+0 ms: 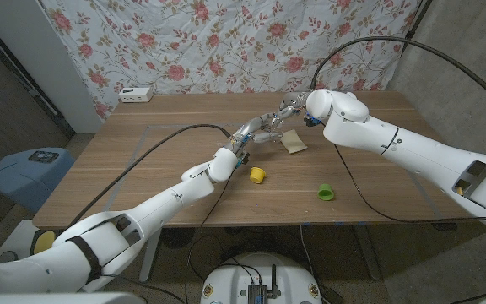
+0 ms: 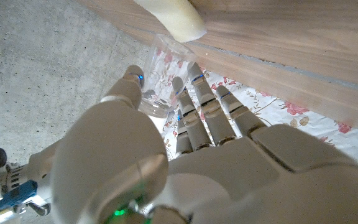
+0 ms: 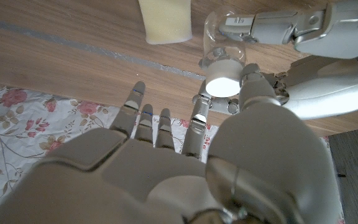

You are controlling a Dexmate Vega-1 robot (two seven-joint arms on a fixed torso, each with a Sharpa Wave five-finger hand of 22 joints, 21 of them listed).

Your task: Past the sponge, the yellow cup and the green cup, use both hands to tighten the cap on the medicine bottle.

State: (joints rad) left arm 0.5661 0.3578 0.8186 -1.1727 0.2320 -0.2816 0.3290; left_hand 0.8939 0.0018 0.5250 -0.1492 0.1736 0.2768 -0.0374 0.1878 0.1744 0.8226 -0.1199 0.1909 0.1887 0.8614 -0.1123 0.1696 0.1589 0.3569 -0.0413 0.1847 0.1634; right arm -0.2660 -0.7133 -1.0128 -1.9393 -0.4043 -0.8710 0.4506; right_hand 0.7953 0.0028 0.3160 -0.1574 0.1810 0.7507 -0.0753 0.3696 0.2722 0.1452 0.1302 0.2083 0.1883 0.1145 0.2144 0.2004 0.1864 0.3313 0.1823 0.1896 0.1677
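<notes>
Both hands meet over the far middle of the wooden table (image 1: 142, 160), beyond the yellow cup (image 1: 258, 175) and the green cup (image 1: 326, 192), with the sponge (image 1: 293, 141) lying just beside them. The left hand (image 1: 258, 129) wraps its fingers around the clear medicine bottle (image 3: 219, 34), holding it off the tabletop. The right hand (image 3: 185, 162) pinches the white cap (image 3: 223, 79) between its thumb and a finger, the other fingers spread apart. So the reach and the two grips look done; what seems left is the twisting itself, and whether the cap is already snug cannot be told from here.
</notes>
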